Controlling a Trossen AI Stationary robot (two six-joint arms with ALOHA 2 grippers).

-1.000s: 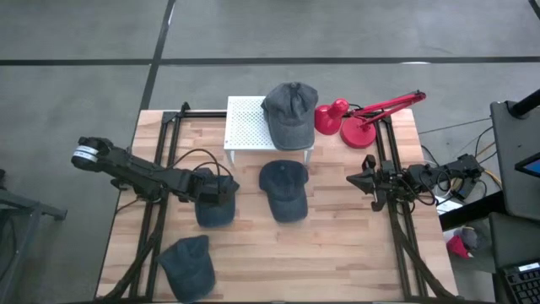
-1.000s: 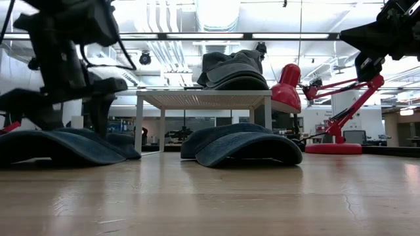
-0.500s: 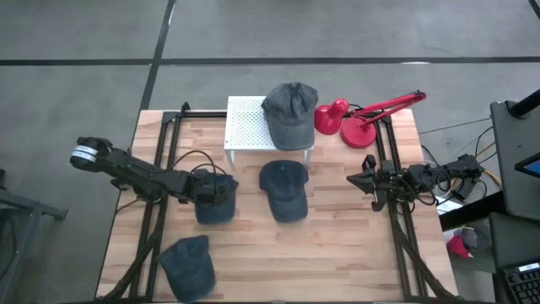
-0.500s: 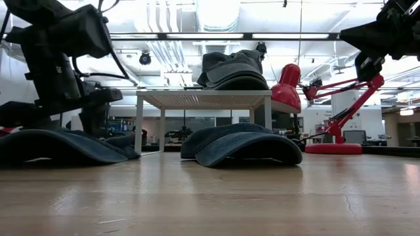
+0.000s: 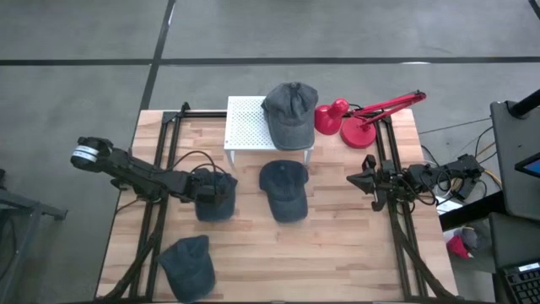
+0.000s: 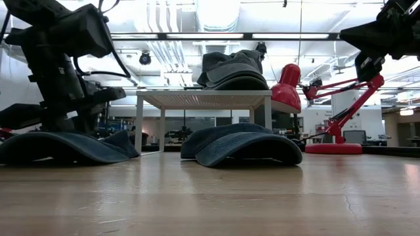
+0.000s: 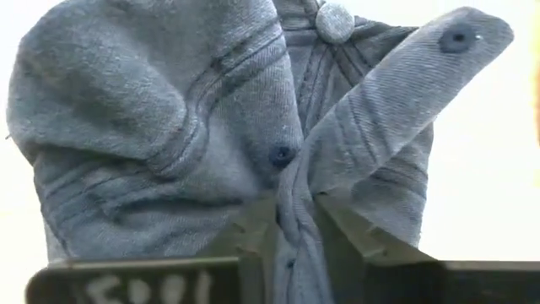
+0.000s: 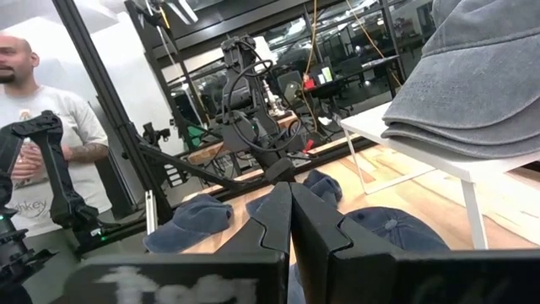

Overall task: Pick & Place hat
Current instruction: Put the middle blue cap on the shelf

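left hand (image 5: pixel 216 196): sitting down on the blue hat (image 5: pixel 216 208) at table left-centre; fingers (image 7: pixel 253 245) pinching a ridge of the crown fabric between them, closed on it.
blue hat, wrist view (image 7: pixel 211 127): filling the frame, top button and eyelets showing, cloth bunched up just ahead of the fingertips.
blue hat, low view (image 6: pixel 65 145): lying flat on the table, left hand (image 6: pixel 72 111) pressing onto it from above.
right hand (image 5: pixel 369 181): hanging at table right edge, well apart from every hat; fingers (image 8: pixel 291 224) pressed together, holding nothing.
other hats: dark blue hat (image 5: pixel 283 190) lying mid-table just in front of the stand; third blue hat (image 5: pixel 187 266) lying near the front-left corner; stack of grey hats (image 5: pixel 289 114) resting on the stand's right end, overhanging its edge.
stand: small white perforated stand (image 5: pixel 246 125) sitting at the back of the table, carrying only the stack of grey hats.
surface: light wood-plank table (image 5: pixel 337 253); black rails running along both sides.
lamp: red desk lamp (image 5: pixel 354 118) standing at back right, just beside the stand, head near the grey hats.
room: grey floor around the table; person in a white T-shirt (image 8: pixel 25 127) standing beyond the table in the right wrist view; lab gear and ceiling lights showing behind in the low view.
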